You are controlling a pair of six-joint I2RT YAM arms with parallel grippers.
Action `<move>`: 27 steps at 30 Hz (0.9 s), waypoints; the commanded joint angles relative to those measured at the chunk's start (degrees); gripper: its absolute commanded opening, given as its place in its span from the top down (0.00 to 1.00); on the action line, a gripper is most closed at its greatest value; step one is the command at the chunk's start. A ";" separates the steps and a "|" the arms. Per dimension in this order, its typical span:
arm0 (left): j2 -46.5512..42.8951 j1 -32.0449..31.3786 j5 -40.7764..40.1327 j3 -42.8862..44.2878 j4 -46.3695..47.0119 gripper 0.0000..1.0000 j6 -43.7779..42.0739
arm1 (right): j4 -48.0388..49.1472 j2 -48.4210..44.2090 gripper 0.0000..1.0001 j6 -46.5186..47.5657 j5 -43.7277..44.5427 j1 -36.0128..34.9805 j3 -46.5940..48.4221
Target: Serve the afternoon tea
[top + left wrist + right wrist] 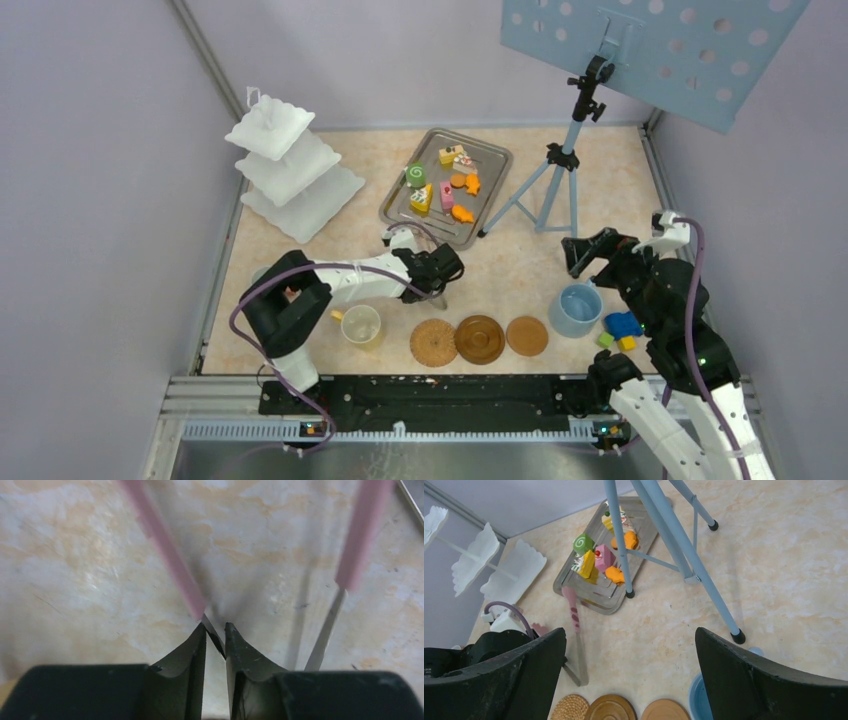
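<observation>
Left tool (215, 635) pinches one metal arm of pink-tipped tongs (167, 555), for lifting toy pastries (446, 195), I judge. Right tool (629, 645) hangs open.

Three coasters (480, 338), two cups (577, 308), one stand (290, 165)

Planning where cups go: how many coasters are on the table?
3, in a row at the near edge: woven coaster left, dark coaster middle, tan coaster right, beside the blue cup. None seems hidden.

From your left gripper (215, 630), the tray (495, 158) of pastries (440, 190) lies just beyond, the 3-tier stand (290, 170) beyond-left, and 3 coasters (480, 338) in a row on its near side.
</observation>
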State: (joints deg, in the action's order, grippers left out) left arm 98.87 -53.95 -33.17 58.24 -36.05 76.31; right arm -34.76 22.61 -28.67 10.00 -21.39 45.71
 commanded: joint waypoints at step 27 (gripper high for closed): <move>-9.47 4.30 -6.75 -8.46 30.07 1.00 -56.40 | 3.00 1.45 0.01 -0.70 -0.82 -0.59 -2.43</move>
State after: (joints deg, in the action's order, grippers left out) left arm 88.73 -50.02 -41.43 46.63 -10.11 25.39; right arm -32.82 23.68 -29.19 9.15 -21.39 43.48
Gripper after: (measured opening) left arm 0.004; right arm 0.985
